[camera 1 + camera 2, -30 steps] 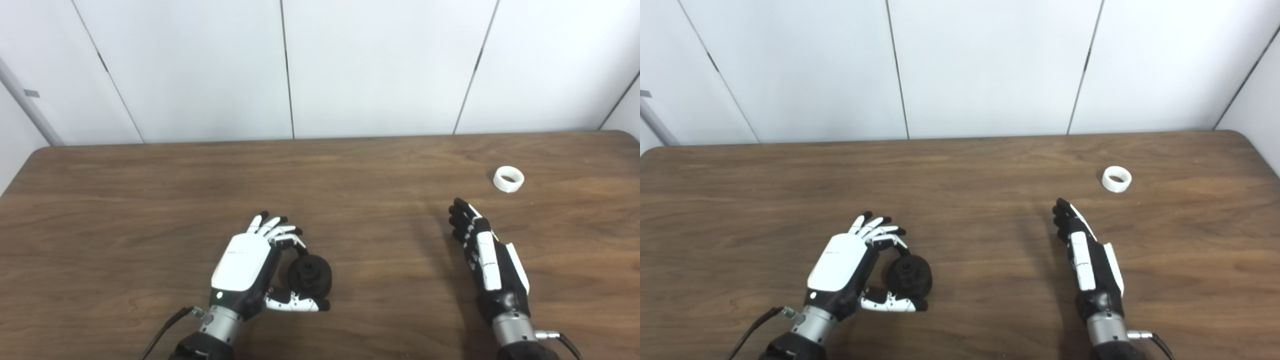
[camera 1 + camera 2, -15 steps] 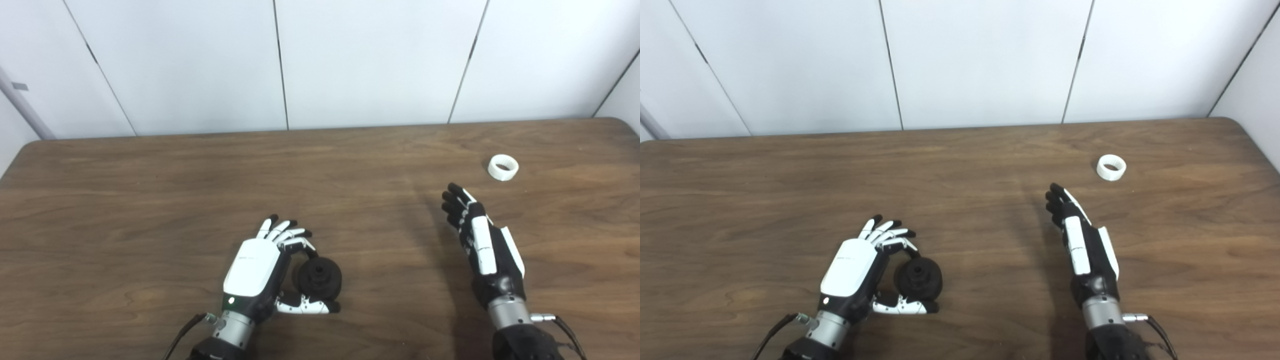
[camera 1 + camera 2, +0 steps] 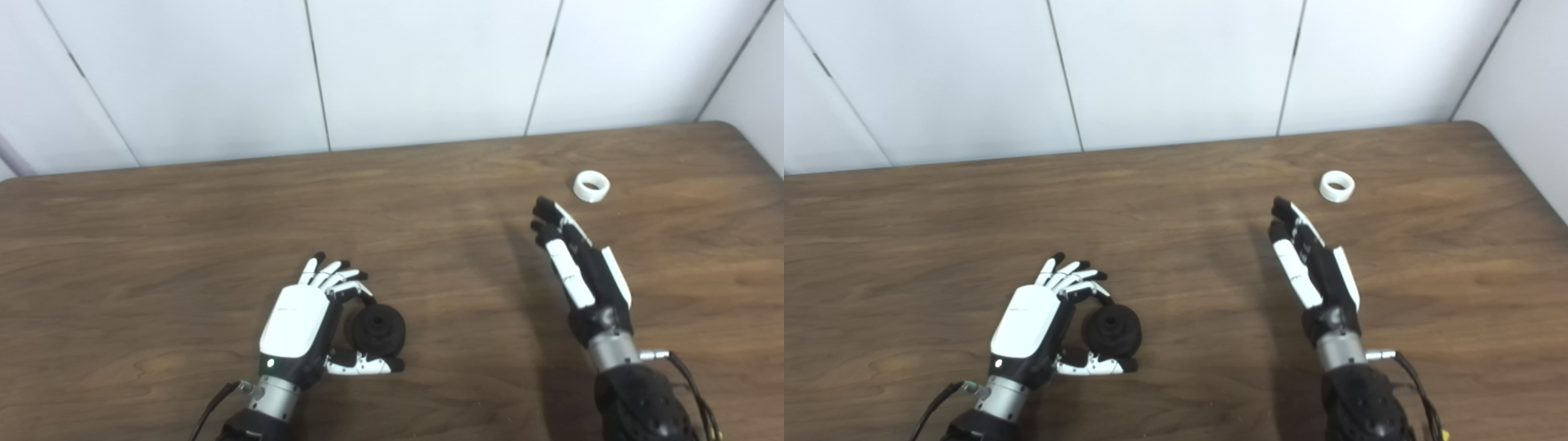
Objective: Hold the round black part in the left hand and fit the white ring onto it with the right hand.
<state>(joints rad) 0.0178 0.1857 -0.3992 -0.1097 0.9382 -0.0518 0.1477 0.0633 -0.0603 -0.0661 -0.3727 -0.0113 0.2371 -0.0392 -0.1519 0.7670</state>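
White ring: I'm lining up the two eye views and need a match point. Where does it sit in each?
Left eye view: the white ring lies on the table at upper right, just beyond the right hand, apart from it.
Right eye view: the white ring sits further left in the picture, again just past the right hand.
Shared landmark: the table's rounded far right corner, behind the ring.

This looks like a lab or test room. A bare wood-grain surface (image 3: 184,233) stands against plain white wall panels (image 3: 429,67) with dark seams, lit evenly, with no household or shop goods around. Exposed cables (image 3: 689,386) run from the robot's wrists, which suits a test setup.
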